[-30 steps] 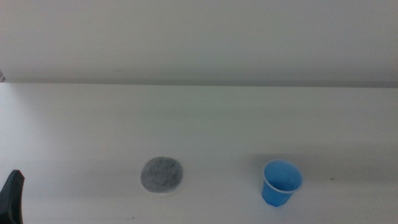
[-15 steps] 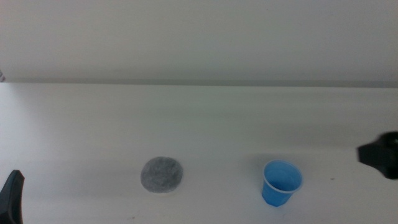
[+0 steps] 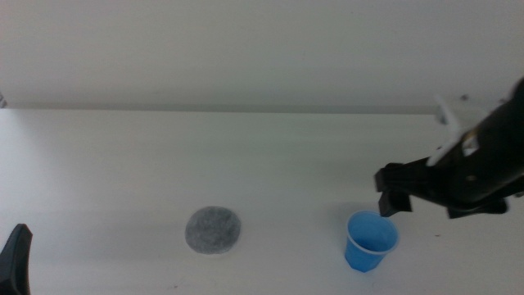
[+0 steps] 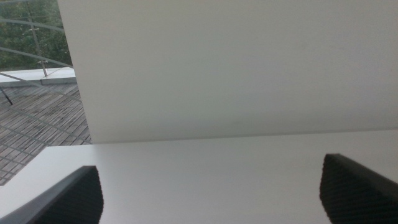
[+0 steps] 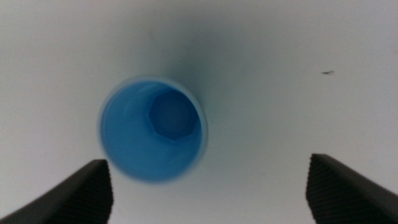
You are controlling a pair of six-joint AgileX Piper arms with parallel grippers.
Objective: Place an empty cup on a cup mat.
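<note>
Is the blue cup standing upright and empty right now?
Yes. The cup stands upright on the table, mouth up; the right wrist view looks straight down at its bare blue bottom, nothing inside.

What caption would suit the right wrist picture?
Right gripper, jaws open, looks straight down into the empty blue cup standing on the white table.

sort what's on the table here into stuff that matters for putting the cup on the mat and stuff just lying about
For the job:
- small bright blue plastic cup, upright and empty
- flat round speckled grey felt cup mat, bare, to the left of the cup
- right gripper, jaws open, above the cup
- left gripper, jaws open, waiting at the table's near edge

Just lying about:
- nothing else shows on the white table
</note>
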